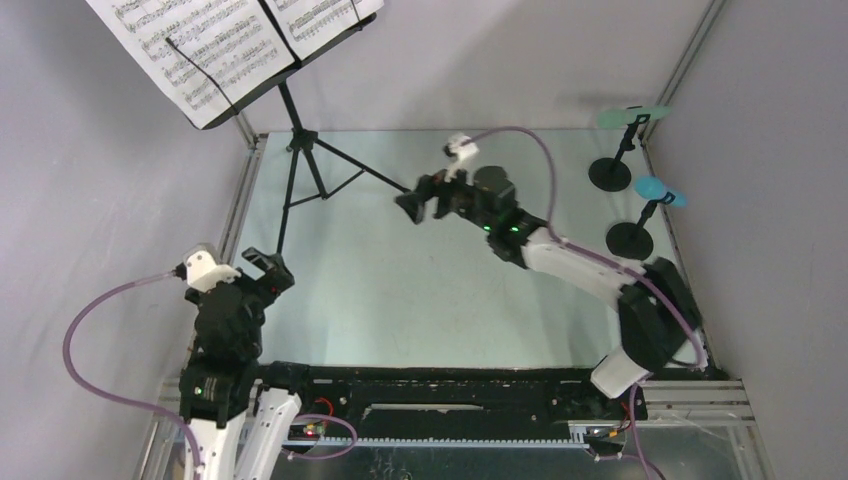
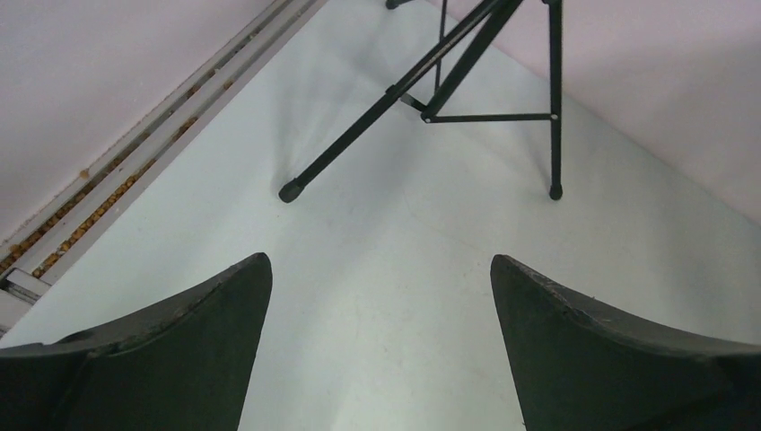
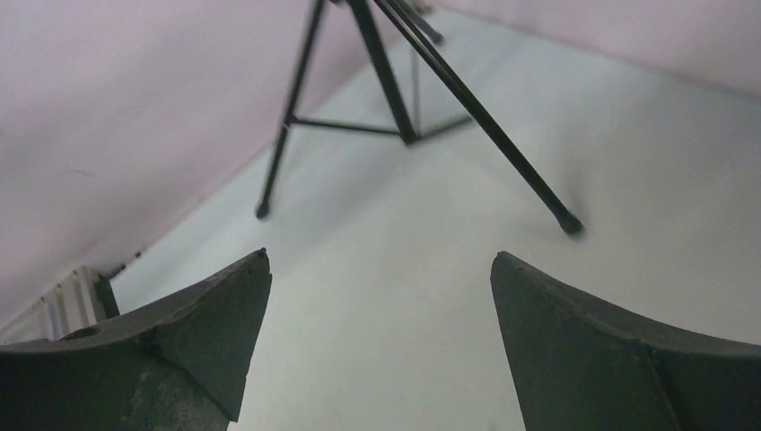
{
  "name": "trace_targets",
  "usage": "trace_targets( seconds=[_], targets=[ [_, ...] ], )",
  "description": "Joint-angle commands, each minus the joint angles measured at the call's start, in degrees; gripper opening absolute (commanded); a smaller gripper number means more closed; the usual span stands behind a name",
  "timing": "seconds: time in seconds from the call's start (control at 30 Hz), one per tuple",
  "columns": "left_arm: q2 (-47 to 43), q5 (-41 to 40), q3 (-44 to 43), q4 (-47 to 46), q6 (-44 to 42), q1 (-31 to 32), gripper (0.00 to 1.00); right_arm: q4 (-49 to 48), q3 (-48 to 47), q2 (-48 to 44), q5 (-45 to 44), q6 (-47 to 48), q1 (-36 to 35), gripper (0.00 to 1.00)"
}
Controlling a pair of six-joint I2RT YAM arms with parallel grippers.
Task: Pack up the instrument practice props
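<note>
Pale green table point(image 1: 400, 290) — black tripod music rack point(image 1: 303, 165) stands on its three feet at the far left corner. Far mic holder point(image 1: 610, 173) and near mic holder point(image 1: 630, 240) — round bases flat along the right edge, apart.

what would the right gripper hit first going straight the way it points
Likely the black metal tripod of the music stand, near its centre post; right gripper points there, but depth is unclear.

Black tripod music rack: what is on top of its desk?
White sheet-music pages cover the desk, a thin black wire arm across the left one. The desk face is hidden; only its black lower lip shows.
</note>
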State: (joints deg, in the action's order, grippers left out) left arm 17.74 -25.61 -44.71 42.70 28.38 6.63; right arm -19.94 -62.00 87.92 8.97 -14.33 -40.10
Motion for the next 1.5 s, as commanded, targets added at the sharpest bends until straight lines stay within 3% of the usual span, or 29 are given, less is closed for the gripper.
trace_targets(
  seconds=[0.0, 0.13, 0.57, 0.73, 0.83, 1.0, 1.23, 1.33, 1.47],
  targets=[
    [-2.4, 5.0, -5.9, 4.7, -6.2, 0.1, 1.0, -8.8, -13.0, 11.6, 1.0, 3.0, -4.4, 1.0],
    [-3.9, 3.6, -6.1, 6.0, -6.0, 0.1, 1.0, -12.5, -25.9, 23.7, 1.8, 2.2, -5.9, 1.0],
    [-8.5, 0.6, -1.9, 3.3, -5.1, 0.1, 1.0, -7.2, -76.0, 58.0, -3.0, 1.6, -7.6, 0.98],
    [-8.9, 0.2, -1.4, 3.0, -5.4, 0.1, 0.99, -16.7, -81.5, 64.7, -8.9, 4.4, -9.0, 0.78],
    [-9.4, -0.3, -1.2, 2.9, -5.6, 0.1, 1.0, -15.2, -87.3, 68.1, -10.5, 5.2, -9.3, 0.76],
    [-9.0, -0.3, -1.0, 2.7, -5.8, 0.1, 0.99, -16.4, -79.2, 62.4, -7.2, 9.7, -8.8, 0.76],
    [-6.7, 3.7, -1.6, 0.1, -8.7, 0.1, 1.0, -19.3, -46.4, 41.9, 2.0, 19.9, -7.6, 0.76],
    [-4.4, 5.1, -1.5, -1.2, -9.2, 0.0, 1.0, -12.0, -43.6, 38.6, 7.0, 25.9, -5.7, 0.76],
    [-2.6, 6.2, -1.7, 1.0, -9.5, 0.0, 1.0, -0.9, -48.6, 41.2, 11.0, 26.7, -2.3, 0.76]
  ],
)
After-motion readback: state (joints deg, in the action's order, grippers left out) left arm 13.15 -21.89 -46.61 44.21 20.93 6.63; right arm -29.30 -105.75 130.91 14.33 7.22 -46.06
